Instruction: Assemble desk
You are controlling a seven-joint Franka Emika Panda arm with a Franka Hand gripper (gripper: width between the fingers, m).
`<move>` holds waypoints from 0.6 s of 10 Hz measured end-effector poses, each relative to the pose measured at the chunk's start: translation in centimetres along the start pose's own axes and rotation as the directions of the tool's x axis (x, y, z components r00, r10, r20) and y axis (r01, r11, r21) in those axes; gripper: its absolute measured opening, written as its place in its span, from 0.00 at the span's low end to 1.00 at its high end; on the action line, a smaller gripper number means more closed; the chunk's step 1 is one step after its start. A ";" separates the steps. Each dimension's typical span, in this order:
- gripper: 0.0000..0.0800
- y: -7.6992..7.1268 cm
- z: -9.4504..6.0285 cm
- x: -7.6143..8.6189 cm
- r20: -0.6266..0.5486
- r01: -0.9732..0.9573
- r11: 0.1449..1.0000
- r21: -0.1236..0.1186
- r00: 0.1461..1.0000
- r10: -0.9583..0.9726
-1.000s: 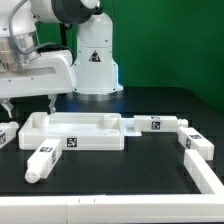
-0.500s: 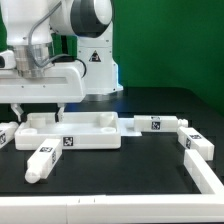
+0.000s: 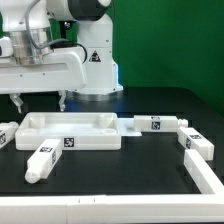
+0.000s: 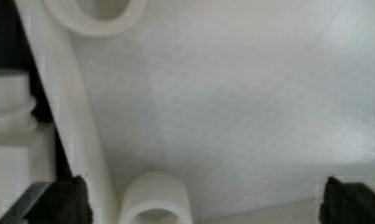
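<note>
The white rimmed tabletop (image 3: 72, 131) lies on the black table, hollow side up. My gripper (image 3: 40, 100) hangs open and empty just above its end on the exterior view's left. In the wrist view the tabletop's floor (image 4: 255, 110), rim and two round corner sockets (image 4: 161, 200) fill the picture, and my dark fingertips (image 4: 51, 200) stand wide apart over it. One tagged leg (image 3: 41, 160) lies in front of the tabletop. Another leg (image 3: 6, 135) is at the far left. Two more legs (image 3: 155, 124) (image 3: 195, 142) lie to the right.
The white robot base (image 3: 95, 60) stands behind the tabletop. A white angled wall piece (image 3: 208, 175) lies at the front right near the table's edge.
My gripper shifted toward the exterior view's right, dipped close to the tabletop, and now sits slightly higher. The jaws stayed open. The tabletop has shifted slightly toward the exterior view's left; the legs have not moved.
</note>
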State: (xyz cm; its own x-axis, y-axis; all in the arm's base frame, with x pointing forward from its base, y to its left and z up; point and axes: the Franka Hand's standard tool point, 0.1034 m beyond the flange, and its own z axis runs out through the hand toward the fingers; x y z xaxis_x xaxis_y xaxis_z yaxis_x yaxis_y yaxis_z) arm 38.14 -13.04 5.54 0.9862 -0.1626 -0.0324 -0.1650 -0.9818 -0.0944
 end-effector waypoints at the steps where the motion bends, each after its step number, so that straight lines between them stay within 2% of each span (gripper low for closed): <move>1: 0.81 0.0 0.1 0.0 0.003 0.000 1.000 0.001 1.000 0.000; 3: 0.81 0.9 0.1 0.0 0.010 0.000 1.000 0.003 1.000 0.000; 4: 0.81 1.8 0.2 -0.4 0.013 -0.006 1.000 0.000 1.000 0.006; 6: 0.81 2.3 0.5 -0.9 0.000 -0.012 1.000 -0.015 1.000 0.012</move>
State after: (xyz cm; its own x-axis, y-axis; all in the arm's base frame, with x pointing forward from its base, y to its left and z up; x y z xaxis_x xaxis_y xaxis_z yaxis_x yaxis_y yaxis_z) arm 36.85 -15.12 4.84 0.9840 -0.1746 -0.0340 -0.1768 -0.9811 -0.0790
